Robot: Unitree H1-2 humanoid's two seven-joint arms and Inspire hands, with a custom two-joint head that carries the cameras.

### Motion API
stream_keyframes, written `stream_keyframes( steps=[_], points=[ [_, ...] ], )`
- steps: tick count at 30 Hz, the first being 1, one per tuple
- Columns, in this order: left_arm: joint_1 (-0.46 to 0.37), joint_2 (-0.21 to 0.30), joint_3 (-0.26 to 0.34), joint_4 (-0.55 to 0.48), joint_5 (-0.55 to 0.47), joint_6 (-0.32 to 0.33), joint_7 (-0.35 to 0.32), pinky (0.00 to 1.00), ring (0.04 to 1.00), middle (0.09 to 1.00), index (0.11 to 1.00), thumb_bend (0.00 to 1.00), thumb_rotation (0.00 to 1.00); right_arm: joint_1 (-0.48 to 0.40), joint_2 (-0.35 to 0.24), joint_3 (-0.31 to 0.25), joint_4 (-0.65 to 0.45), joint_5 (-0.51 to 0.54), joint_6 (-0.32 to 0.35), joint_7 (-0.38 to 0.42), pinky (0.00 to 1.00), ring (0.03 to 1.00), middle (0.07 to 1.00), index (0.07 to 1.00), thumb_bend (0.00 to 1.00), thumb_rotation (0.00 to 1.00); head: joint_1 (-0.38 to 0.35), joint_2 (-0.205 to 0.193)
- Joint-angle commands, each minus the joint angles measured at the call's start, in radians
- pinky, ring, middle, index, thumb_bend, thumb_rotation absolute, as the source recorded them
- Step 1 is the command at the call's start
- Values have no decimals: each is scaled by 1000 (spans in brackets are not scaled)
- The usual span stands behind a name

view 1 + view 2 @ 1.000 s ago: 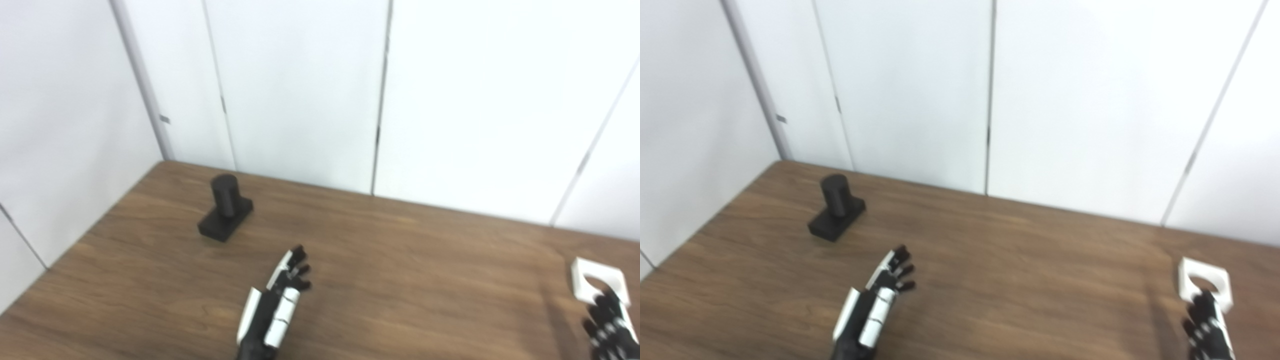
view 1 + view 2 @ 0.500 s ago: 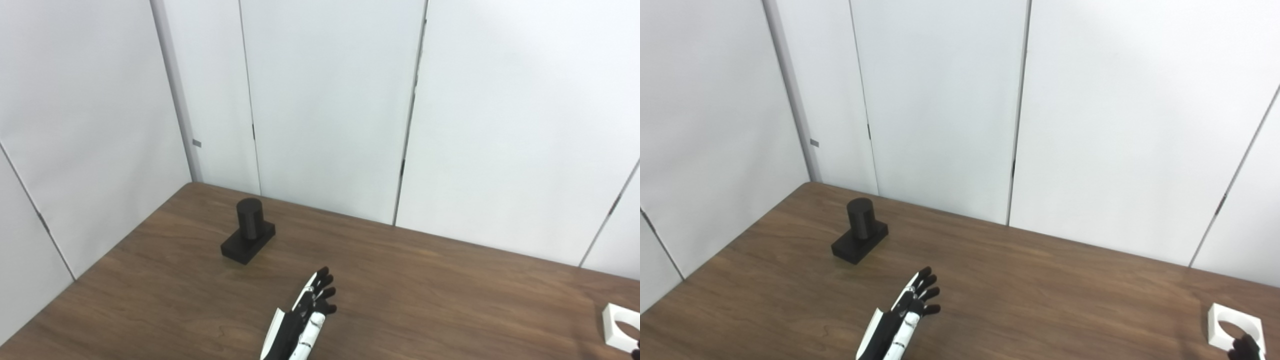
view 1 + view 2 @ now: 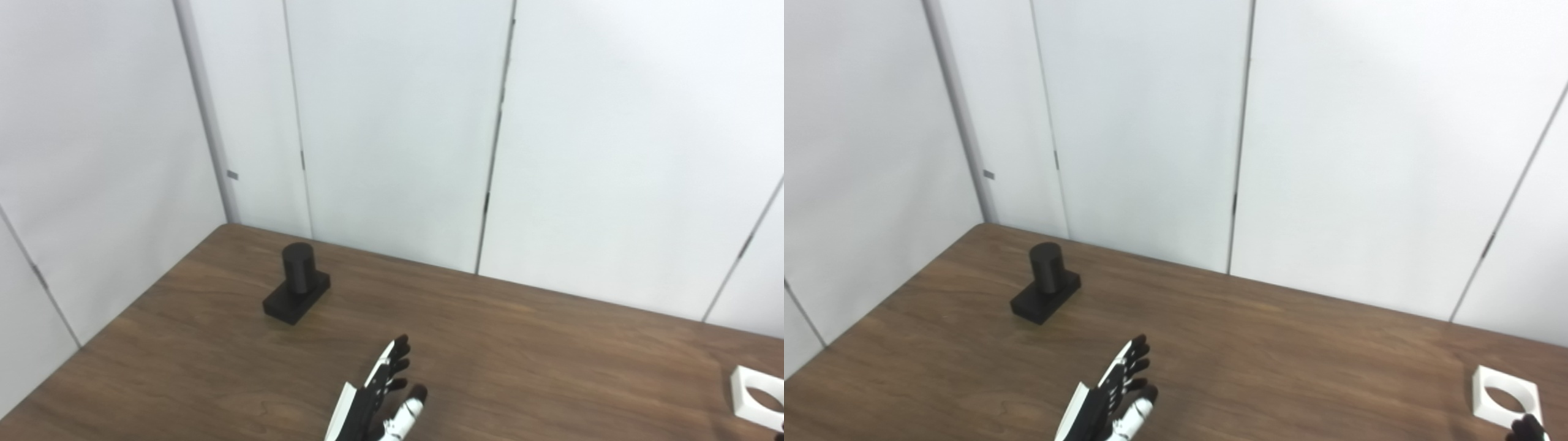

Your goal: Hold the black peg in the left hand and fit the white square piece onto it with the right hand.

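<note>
The black peg (image 3: 297,290), a short upright cylinder on a flat black base, stands on the wooden table at the left rear. My left hand (image 3: 383,398) hovers open at the bottom centre, fingers spread and pointing away, well short of the peg and to its right. The white square piece (image 3: 1502,399) with a round hole lies flat at the table's far right. Only the dark fingertips of my right hand (image 3: 1526,427) show at the bottom right corner, right beside the piece's near edge; whether they touch it is unclear.
The brown wooden table (image 3: 520,361) is boxed in by white panel walls (image 3: 392,122) at the back and on the left. Its left edge runs diagonally toward the bottom left corner.
The camera has tilted up and shifted, so the whole scene sits lower. My left hand has spread its thumb outward. The right hand has slid almost out of the picture.
</note>
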Motion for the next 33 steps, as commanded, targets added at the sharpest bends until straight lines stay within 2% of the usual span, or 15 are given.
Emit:
stream_keyframes(
  steps=[1, 3, 5, 7, 8, 10, 14, 19, 21, 23, 29, 33],
  points=[
    [37, -42, 29, -108, 89, 58, 22, 798, 899, 931, 951, 570, 271, 59, 24, 9, 43, 7, 18, -6, 999, 1000, 1000, 1000, 679, 1000, 1, 3],
    [14, -10, 58, -164, 169, 130, 15, 793, 886, 920, 945, 630, 271, 61, 24, 11, 39, 2, 21, -10, 988, 1000, 996, 1000, 686, 1000, 4, 7],
    [-8, 12, 89, -205, 251, 200, 6, 874, 901, 917, 930, 687, 336, 62, 24, 14, 38, 7, 18, -7, 990, 1000, 991, 1000, 702, 1000, 7, 12],
    [-30, 40, 119, -232, 322, 247, -7, 900, 923, 925, 915, 735, 393, 62, 27, 14, 33, 11, 21, -9, 988, 1000, 987, 1000, 710, 1000, 11, 16],
    [-45, 61, 142, -241, 344, 270, -18, 904, 926, 926, 912, 742, 402, 62, 28, 14, 29, 12, 25, -11, 987, 1000, 986, 1000, 712, 1000, 17, 20],
    [-70, 94, 179, -252, 365, 308, -43, 851, 919, 932, 911, 766, 435, 60, 29, 15, 26, 11, 26, -11, 978, 1000, 983, 1000, 723, 1000, 20, 22],
    [-107, 146, 228, -237, 393, 338, -73, 812, 911, 934, 906, 791, 466, 60, 28, 17, 21, 5, 26, -10, 987, 1000, 983, 1000, 722, 1000, 29, 25],
    [-160, 221, 254, -179, 536, 408, -93, 764, 899, 930, 887, 859, 535, 61, 34, 18, 12, 2, 36, -16, 994, 1000, 984, 1000, 709, 1000, 32, 30],
    [-178, 242, 255, -142, 593, 435, -92, 771, 899, 925, 878, 888, 580, 62, 34, 19, 9, 0, 36, -16, 995, 1000, 986, 1000, 708, 1000, 34, 34],
    [-195, 256, 259, -104, 631, 461, -95, 821, 913, 927, 877, 922, 634, 65, 36, 19, 3, -1, 40, -18, 988, 1000, 983, 1000, 706, 1000, 36, 34],
    [-243, 275, 273, 2, 636, 455, -71, 834, 936, 935, 887, 929, 624, 65, 38, 16, 4, 1, 42, -17, 1000, 1000, 984, 1000, 715, 1000, 38, 37],
    [-284, 294, 271, 92, 644, 445, -37, 885, 933, 928, 882, 925, 631, 68, 40, 16, -3, 5, 48, -16, 994, 1000, 982, 1000, 719, 1000, 38, 37]
  ],
)
